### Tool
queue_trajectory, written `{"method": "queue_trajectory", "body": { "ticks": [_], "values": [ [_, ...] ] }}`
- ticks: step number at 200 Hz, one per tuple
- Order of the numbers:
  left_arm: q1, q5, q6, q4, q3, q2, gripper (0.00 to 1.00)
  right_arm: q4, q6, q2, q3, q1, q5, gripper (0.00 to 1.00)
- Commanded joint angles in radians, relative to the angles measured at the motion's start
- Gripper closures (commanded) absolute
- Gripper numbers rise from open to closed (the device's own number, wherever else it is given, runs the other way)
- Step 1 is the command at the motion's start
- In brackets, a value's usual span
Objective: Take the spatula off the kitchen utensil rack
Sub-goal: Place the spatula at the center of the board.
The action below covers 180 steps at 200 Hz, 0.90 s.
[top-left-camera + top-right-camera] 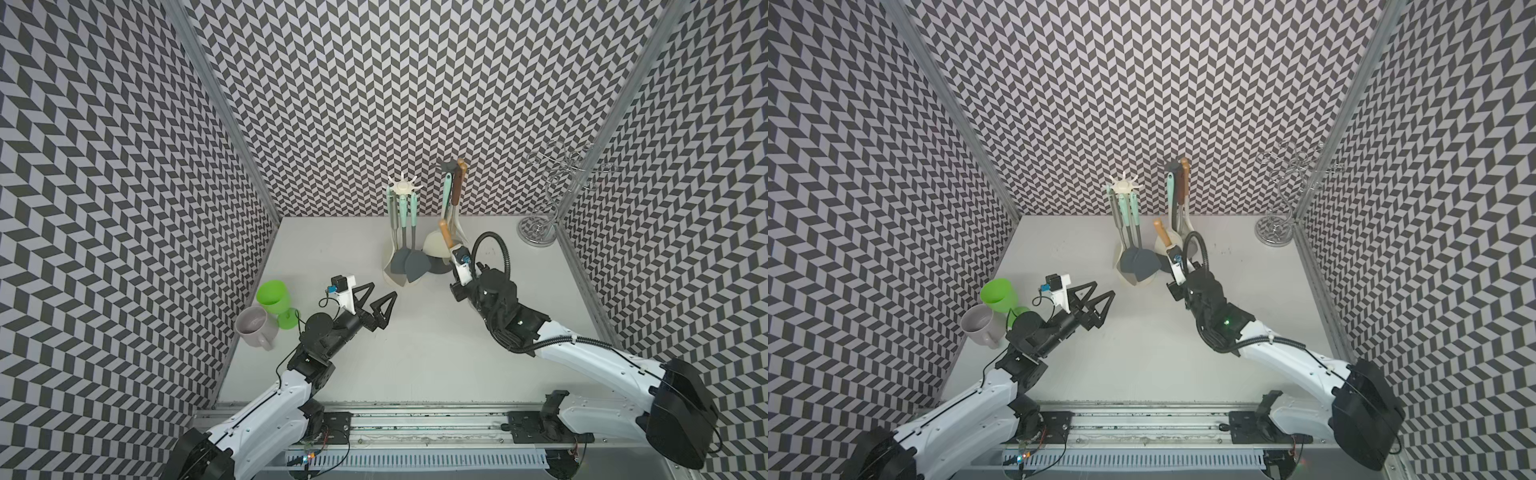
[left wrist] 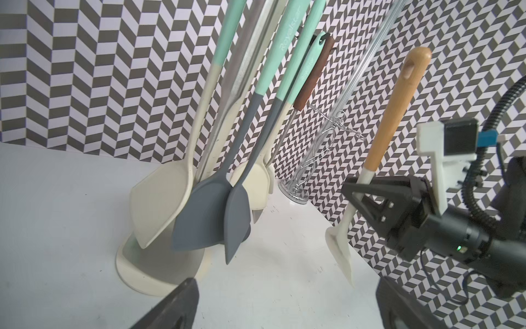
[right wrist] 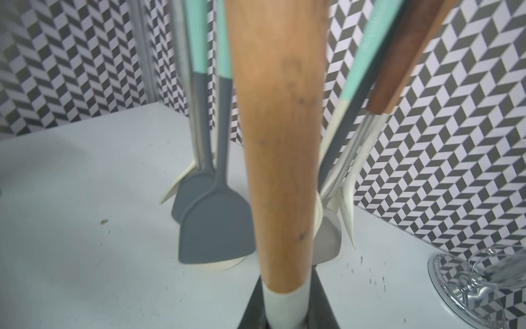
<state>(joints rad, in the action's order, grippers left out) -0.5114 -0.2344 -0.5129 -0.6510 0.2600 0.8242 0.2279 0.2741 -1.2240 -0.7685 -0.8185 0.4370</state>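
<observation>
Spatula (image 3: 279, 142) handle fills the right wrist view: right pincer (image 3: 287, 310) clamps its white neck, upright, off the hooks, just beside the dark rack (image 1: 448, 165). Left pincer (image 1: 383, 289) gapes wide, idle. Risk: handle swings into hanging utensils (image 1: 457, 187); low grip may let it pivot. Green cup (image 1: 272, 297), mug (image 1: 251, 328): both look empty.

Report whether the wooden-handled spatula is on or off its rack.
Off. The right gripper is shut on the spatula at its white neck; the handle end is free, well below the hooks of the dark rack.
</observation>
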Motion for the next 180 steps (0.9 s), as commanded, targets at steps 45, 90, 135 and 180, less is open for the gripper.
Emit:
{"method": "queue_trajectory", "body": {
  "ticks": [45,90,135,180],
  "values": [
    [-0.009,-0.102,-0.061,-0.069,-0.01,-0.044,0.01,0.158,0.236,-0.16,0.034,-0.218,0.244,1.0],
    [-0.003,-0.163,-0.113,-0.136,-0.013,-0.006,0.01,0.253,0.314,-0.216,0.074,-0.308,0.302,1.0],
    [0.044,-0.244,-0.199,-0.215,-0.019,0.063,0.09,0.329,0.376,-0.24,0.102,-0.366,0.351,1.0],
    [0.137,-0.368,-0.314,-0.368,-0.041,0.179,0.45,0.346,0.371,-0.241,0.104,-0.375,0.356,1.0]
  ]
}}
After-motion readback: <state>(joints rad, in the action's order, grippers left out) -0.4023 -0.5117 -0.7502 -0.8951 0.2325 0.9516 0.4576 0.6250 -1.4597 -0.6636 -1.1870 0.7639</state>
